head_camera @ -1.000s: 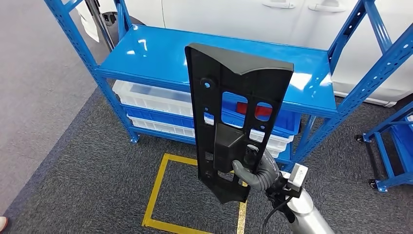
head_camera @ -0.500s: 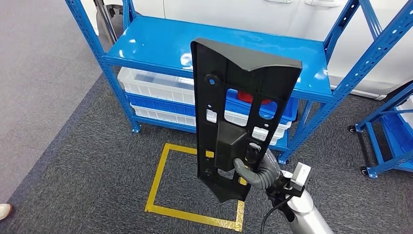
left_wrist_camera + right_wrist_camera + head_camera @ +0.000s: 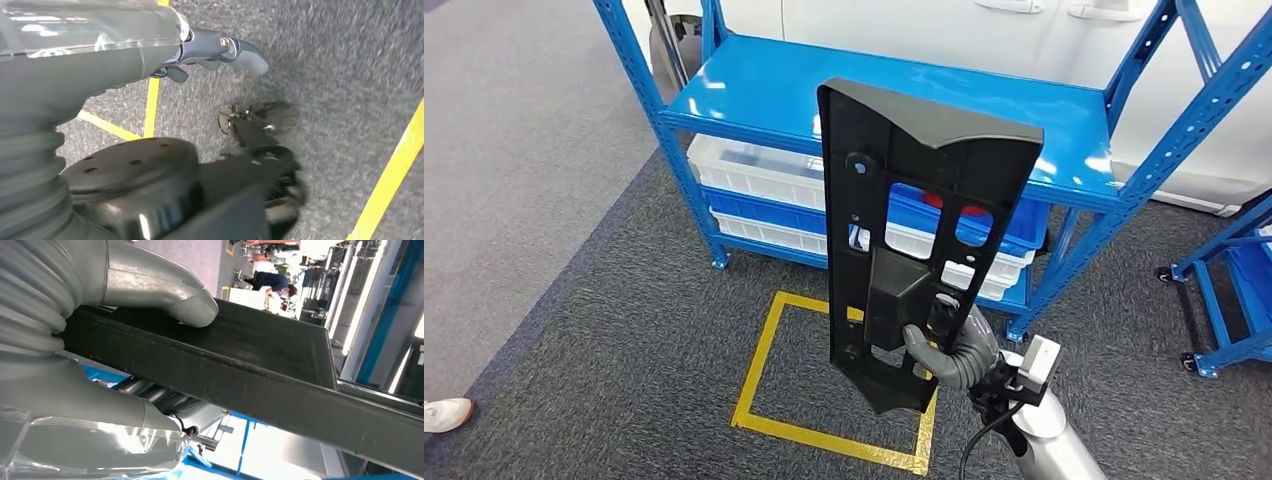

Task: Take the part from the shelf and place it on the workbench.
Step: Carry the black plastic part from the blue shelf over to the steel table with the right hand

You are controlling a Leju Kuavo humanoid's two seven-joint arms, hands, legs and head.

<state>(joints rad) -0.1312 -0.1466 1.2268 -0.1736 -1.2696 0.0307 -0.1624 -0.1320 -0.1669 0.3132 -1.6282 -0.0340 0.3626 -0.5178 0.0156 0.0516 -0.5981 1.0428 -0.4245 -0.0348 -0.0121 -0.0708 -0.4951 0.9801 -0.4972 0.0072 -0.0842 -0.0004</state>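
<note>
The part point(image 3: 904, 200) is a long black plastic panel with several cut-outs, standing upright in front of the blue shelf point(image 3: 764, 90). My right hand point(image 3: 959, 352) grips it near its lower end, thumb on one face and fingers behind. The right wrist view shows the same panel point(image 3: 260, 370) edge-on, clamped under my right hand point(image 3: 150, 285). My left hand point(image 3: 220, 47) hangs over the grey carpet with its fingers loosely apart and nothing in them.
A yellow tape square point(image 3: 759, 370) marks the carpet before the shelf. White and blue bins point(image 3: 754, 175) sit on its lower levels. Another blue rack point(image 3: 1224, 300) on castors stands at the right. A white car body point(image 3: 924, 25) is behind. A person's shoe point(image 3: 444, 412) is at far left.
The whole picture has shifted: the shelf and tape square now lie further right, so the camera has moved. The panel stays upright in my right hand's grip.
</note>
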